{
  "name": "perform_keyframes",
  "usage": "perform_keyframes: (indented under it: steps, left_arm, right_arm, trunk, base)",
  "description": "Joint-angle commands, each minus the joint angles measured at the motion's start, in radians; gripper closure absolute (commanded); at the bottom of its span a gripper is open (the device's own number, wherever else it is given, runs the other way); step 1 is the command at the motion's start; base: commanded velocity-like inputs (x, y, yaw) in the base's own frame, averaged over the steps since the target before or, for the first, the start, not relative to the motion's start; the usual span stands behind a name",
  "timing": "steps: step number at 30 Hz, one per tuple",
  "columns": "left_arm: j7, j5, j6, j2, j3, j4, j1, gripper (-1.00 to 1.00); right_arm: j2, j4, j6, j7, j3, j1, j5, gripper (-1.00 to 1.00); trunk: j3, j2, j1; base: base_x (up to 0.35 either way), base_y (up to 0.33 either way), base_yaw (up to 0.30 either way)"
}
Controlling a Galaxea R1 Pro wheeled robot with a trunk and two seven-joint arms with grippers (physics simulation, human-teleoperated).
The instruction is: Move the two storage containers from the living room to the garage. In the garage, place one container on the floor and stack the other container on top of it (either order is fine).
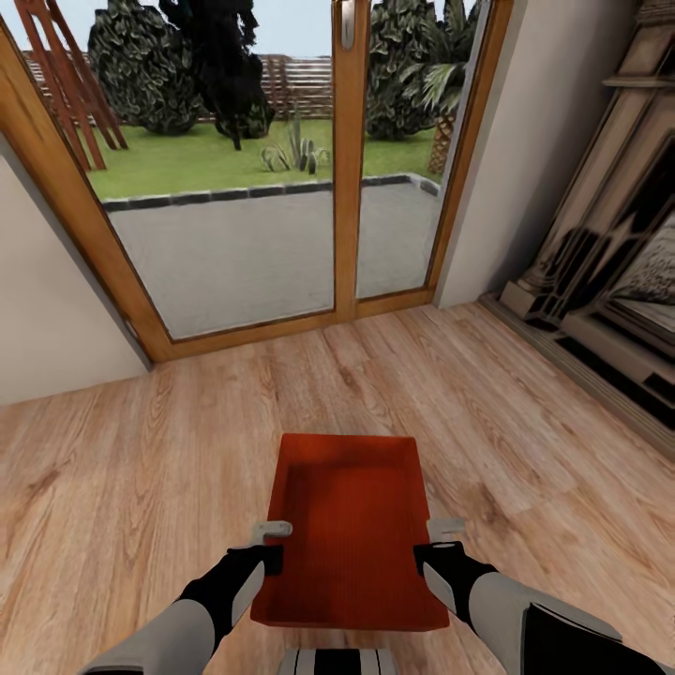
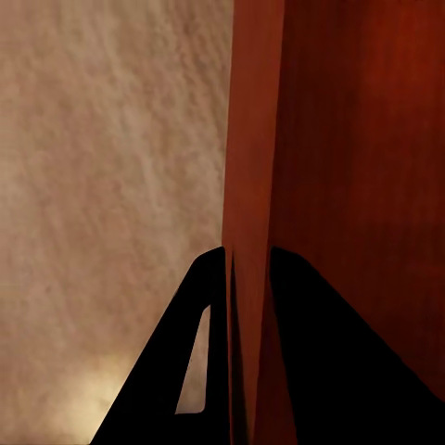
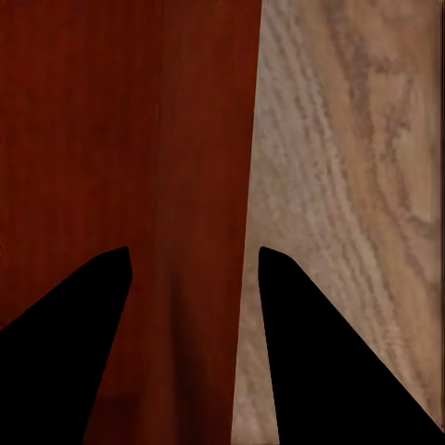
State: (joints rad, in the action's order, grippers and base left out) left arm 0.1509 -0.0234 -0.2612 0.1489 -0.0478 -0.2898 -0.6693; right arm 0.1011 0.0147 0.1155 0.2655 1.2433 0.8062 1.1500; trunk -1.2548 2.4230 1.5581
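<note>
One orange-red storage container (image 1: 352,525), open-topped and empty, hangs between my two grippers over the living room's light wood plank floor (image 1: 141,450). My left gripper (image 1: 272,544) is shut on its left long wall. The left wrist view shows that gripper (image 2: 248,269) with dark fingers pinching the container's thin red rim (image 2: 250,139). My right gripper (image 1: 441,539) grips the opposite wall. In the right wrist view, this gripper (image 3: 195,255) straddles the container wall (image 3: 199,120), one finger inside and one outside. The garage is out of view.
Glass doors in a wooden frame (image 1: 342,169) stand straight ahead, with a paved patio and garden behind them. A stone fireplace (image 1: 609,262) lines the right side. A pale wall (image 1: 47,309) closes the left. Wood flooring spreads around the container.
</note>
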Motion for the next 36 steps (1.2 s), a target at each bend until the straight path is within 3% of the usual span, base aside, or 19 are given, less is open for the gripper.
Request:
perform_keyframes:
  steps: [1,36]
  left_arm:
    - [0.011,-0.024,-0.008,-0.003,-0.006,-0.002,0.000,1.00]
    - [0.014,-0.022,-0.015,-0.003,-0.007,-0.002,0.001,1.00]
  right_arm:
    - [0.000,-0.001,0.004,-0.002,-0.008,0.001,0.005,1.00]
    - [0.000,-0.002,0.004,-0.002,-0.008,0.001,0.005,1.00]
  trunk:
    - [0.003,-0.007,-0.004]
    - [0.112,-0.252,-0.138]
  base:
    - [0.000,0.000,0.000]
    - [0.000,0.000,0.000]
